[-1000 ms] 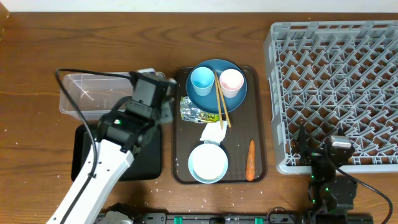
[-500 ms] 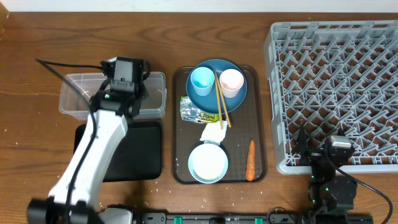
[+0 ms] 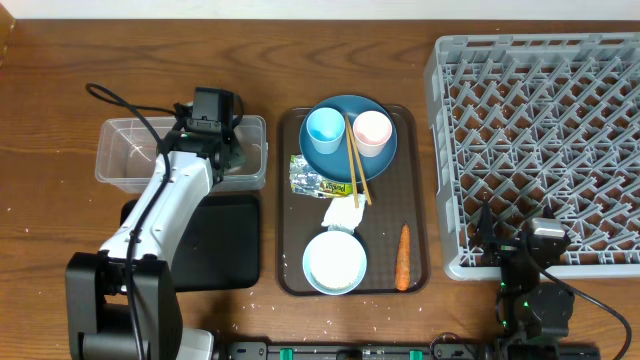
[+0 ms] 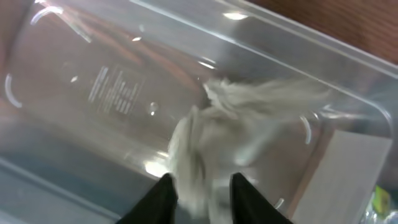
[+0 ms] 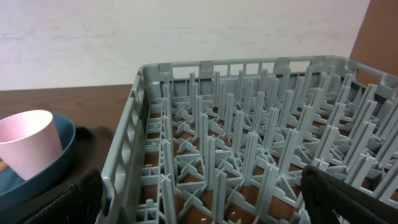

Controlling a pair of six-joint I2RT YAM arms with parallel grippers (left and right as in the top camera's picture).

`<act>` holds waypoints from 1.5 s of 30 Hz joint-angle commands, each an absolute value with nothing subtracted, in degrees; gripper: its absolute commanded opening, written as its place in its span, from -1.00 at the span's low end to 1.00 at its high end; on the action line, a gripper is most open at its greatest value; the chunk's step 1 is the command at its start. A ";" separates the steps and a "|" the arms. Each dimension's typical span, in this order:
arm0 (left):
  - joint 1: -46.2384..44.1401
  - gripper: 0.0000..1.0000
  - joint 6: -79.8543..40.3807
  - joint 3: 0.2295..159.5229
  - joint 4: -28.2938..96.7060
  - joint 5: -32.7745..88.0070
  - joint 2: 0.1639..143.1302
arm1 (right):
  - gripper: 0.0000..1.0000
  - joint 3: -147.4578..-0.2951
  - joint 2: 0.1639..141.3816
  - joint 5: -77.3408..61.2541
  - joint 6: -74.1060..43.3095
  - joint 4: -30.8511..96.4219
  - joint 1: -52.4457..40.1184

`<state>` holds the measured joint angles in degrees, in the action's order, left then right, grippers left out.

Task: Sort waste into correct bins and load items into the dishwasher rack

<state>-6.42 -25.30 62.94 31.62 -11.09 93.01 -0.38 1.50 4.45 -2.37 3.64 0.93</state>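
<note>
My left gripper (image 3: pixel 222 152) hangs over the right end of the clear tub (image 3: pixel 130 150). In the left wrist view its fingers (image 4: pixel 163 198) stand apart, and a blurred white scrap (image 4: pixel 236 118) lies loose between and beyond them on the tub floor (image 4: pixel 112 87). On the brown serving tray (image 3: pixel 390 200) are the blue plate (image 3: pixel 330 165) with the light blue cup (image 3: pixel 324 130), pink cup (image 3: pixel 372 132) and chopsticks (image 3: pixel 356 165). The wrapper (image 3: pixel 318 181), tissue (image 3: pixel 342 213), bowl (image 3: pixel 335 262) and carrot (image 3: pixel 403 257) are there too. My right gripper (image 3: pixel 520 245) is open by the rack (image 3: pixel 540 130).
The black tray (image 3: pixel 215 240) lies just in front of the tub, under my left arm. The right wrist view looks into the rack's pegs (image 5: pixel 249 143), with the pink cup (image 5: pixel 28 149) at its left.
My left gripper has moved left and down over the clear tub, and its fingers have parted off the white scrap. The right arm has not moved.
</note>
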 commanded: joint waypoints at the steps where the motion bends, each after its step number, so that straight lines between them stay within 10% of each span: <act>1: -6.17 -0.07 -25.34 63.99 31.62 -10.50 92.88 | 0.99 -0.32 1.67 4.45 -2.55 3.88 1.21; 17: -10.41 0.05 -26.09 63.99 41.80 16.32 71.00 | 0.98 -0.32 1.67 4.45 -2.52 3.86 1.21; 45: -38.15 0.04 -28.62 63.99 38.85 8.95 90.78 | 0.99 -0.32 1.67 4.45 -2.52 3.86 1.21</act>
<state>-37.12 -27.88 63.13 39.59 10.09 89.19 -0.38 1.63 4.47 -2.37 3.64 0.93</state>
